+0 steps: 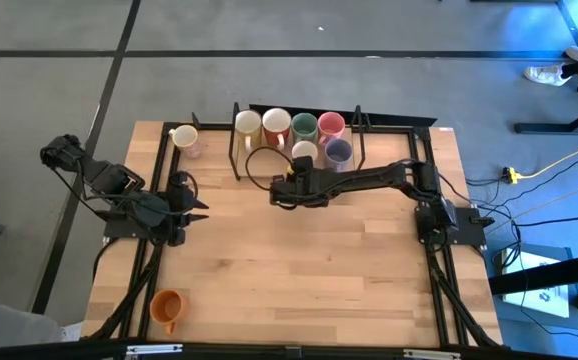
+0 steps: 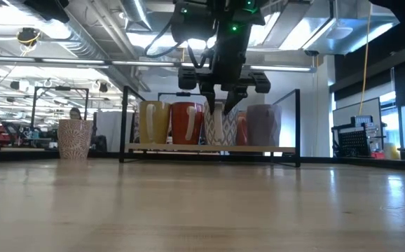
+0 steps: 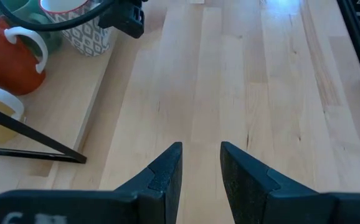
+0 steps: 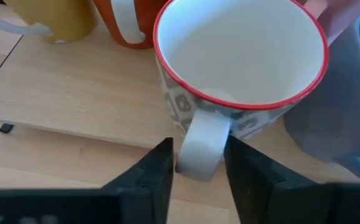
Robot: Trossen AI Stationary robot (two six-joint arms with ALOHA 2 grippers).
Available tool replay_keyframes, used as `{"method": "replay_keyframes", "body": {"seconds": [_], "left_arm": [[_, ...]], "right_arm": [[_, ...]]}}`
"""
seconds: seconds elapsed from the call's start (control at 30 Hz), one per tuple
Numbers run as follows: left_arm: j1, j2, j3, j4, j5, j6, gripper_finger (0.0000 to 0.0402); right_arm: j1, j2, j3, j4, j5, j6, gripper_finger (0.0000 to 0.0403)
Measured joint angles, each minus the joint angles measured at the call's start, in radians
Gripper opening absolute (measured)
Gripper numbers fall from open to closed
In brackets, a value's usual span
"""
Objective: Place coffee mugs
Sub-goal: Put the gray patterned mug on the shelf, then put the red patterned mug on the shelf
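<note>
Fingers of the right gripper (image 4: 197, 163) straddle the patterned red-rimmed mug's (image 4: 242, 68) white handle (image 4: 200, 146), loosened; left gripper (image 3: 201, 167) hovers part-open, empty.

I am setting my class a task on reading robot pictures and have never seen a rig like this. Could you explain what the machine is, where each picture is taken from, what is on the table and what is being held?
It is a robot with two dark arms at a wooden table. One picture looks straight down, one looks level across the tabletop, and one comes from a camera on each wrist.

At the table's far edge stands a black wire rack holding six mugs. A cream mug stands outside the rack, and an orange mug sits near the front left corner.

The right gripper reaches to the rack, its fingers on either side of the handle of the red-rimmed patterned mug standing there; I cannot tell if they grip it. The left gripper waits open over bare wood, holding nothing.
</note>
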Motion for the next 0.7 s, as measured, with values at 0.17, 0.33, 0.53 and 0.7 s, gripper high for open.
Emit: {"method": "replay_keyframes", "body": {"seconds": [0.17, 0.33, 0.53, 0.7], "left_arm": [[0.0, 0.0, 0.0, 0.0, 0.0, 0.0, 0.0102], [0.0, 0.0, 0.0, 0.0, 0.0, 0.0, 0.0102], [0.005, 0.0, 0.0, 0.01, -0.062, -0.028, 0.0105], [0.045, 0.008, 0.0, -0.004, -0.138, -0.063, 0.0112]], "right_arm": [[0.001, -0.005, 0.0, -0.029, -0.009, 0.0, 0.0181], [0.008, -0.046, 0.002, -0.073, -0.005, 0.0, 0.0208], [0.021, -0.083, 0.006, -0.08, -0.012, -0.049, 0.0213], [0.057, -0.129, 0.045, -0.079, -0.01, -0.183, 0.0214]]}}
